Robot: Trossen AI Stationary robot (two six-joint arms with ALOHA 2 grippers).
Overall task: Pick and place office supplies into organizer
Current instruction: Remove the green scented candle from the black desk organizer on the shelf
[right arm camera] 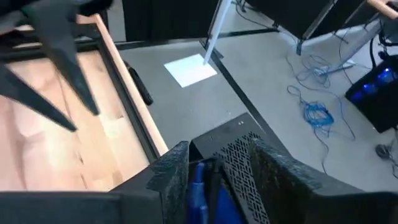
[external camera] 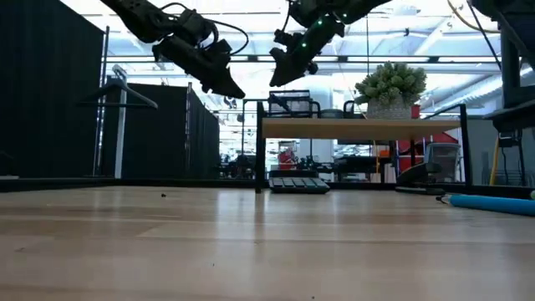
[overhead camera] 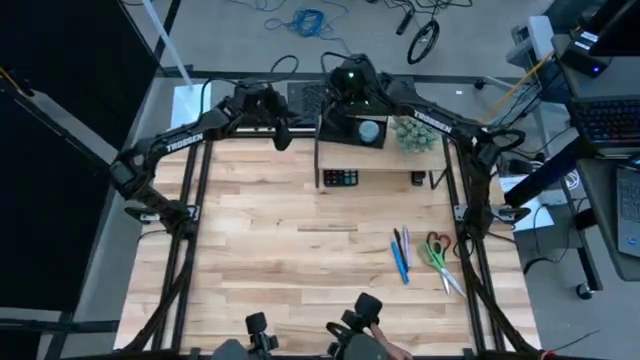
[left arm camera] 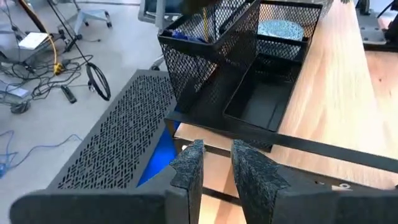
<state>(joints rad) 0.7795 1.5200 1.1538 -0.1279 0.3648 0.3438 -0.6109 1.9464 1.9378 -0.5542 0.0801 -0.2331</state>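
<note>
The black mesh organizer (overhead camera: 345,125) stands on the wooden riser at the table's far edge. A blue-grey disc (left arm camera: 280,29) lies in one compartment, and a blue pen (right arm camera: 198,186) stands beside a dark one in the tall compartment. My right gripper (right arm camera: 214,180) hovers open just above that tall compartment, with the pens showing between its fingers. My left gripper (left arm camera: 214,171) hangs in the air left of the organizer, narrowly open and holding nothing. A few pens (overhead camera: 400,258) and the scissors (overhead camera: 438,262) lie flat on the table at the right.
The riser (external camera: 359,127) also carries a fuzzy green plant (overhead camera: 415,133). A black calculator (overhead camera: 340,178) lies under it. A perforated dark panel (left arm camera: 118,137) lies beyond the far edge. A person's hand (overhead camera: 378,338) shows at the near edge. Bare wood spans the table's left and middle.
</note>
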